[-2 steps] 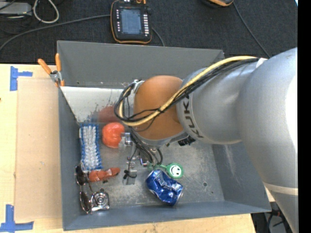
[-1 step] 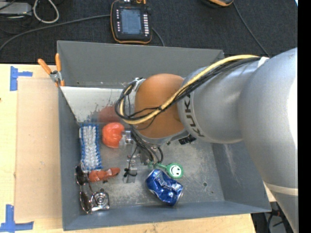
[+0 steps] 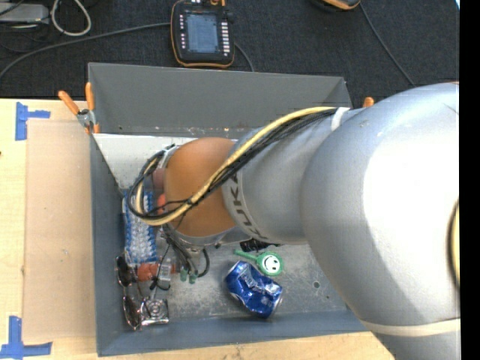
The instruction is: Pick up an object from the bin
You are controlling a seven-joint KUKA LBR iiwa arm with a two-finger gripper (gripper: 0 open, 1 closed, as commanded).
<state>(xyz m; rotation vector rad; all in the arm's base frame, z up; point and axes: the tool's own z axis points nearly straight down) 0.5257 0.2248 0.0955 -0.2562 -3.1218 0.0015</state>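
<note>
Arm and orange cover largely hide the claw; cannot tell its opening.

The bin was seen to be grey. Near its front edge, a can was coloured blue with white print, and a toy green.

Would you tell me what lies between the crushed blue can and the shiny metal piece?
Bare bin floor, in the camera view, from crushed blue can to shiny metal piece.
</note>
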